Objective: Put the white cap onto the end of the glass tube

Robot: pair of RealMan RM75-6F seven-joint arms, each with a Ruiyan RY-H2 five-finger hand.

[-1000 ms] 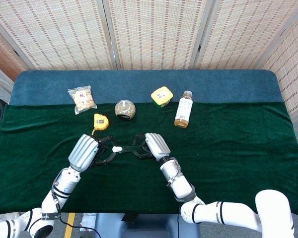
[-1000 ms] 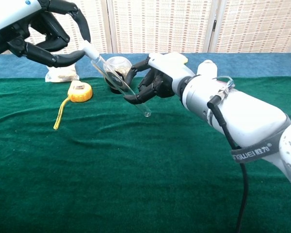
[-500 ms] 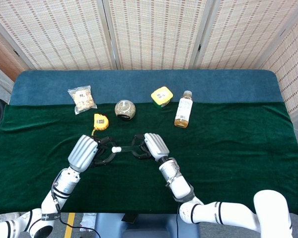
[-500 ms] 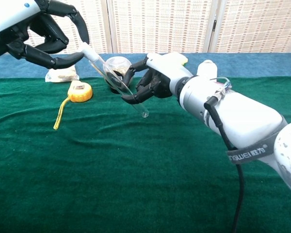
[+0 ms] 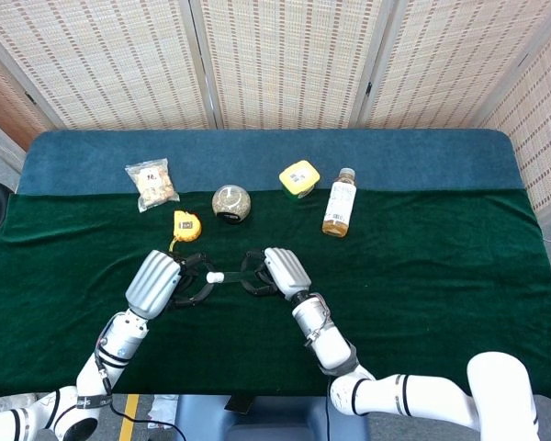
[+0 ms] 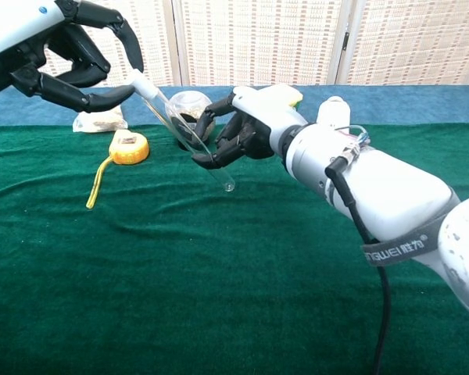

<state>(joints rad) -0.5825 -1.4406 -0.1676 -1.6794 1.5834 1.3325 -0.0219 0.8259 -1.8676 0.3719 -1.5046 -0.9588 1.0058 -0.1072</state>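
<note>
Two hands met over the green cloth [image 5: 422, 276] near the table's front middle. The left hand [image 5: 156, 281] had its dark fingers [image 6: 102, 95] pinched around the white cap [image 5: 216, 276], which sat at the upper end of the glass tube [image 6: 191, 144]. The right hand [image 5: 283, 270] had its fingers curled around the tube's middle, clamped on it. Whether the cap was fully seated on the tube could not be told.

From the head view, looking down, the tube was nearly invisible; only the small white cap showed between the two hands, and the hands looked almost level with each other. That view also laid out the row behind them: a snack packet [image 5: 152, 184] at the left, a yellow tape measure [image 5: 186, 224], a round glass jar [image 5: 230, 203], a yellow-lidded cup [image 5: 299, 178] and a bottle of amber drink [image 5: 339, 203], all well apart from the hands.

From the chest view, the tube showed plainly as a clear rod slanting down from the cap at upper left to its closed end at lower right, held clear of the cloth. There the jar sat partly hidden behind the right hand's fingers, and the bottle was mostly covered by the right arm, with only its cap peeking out.
</note>
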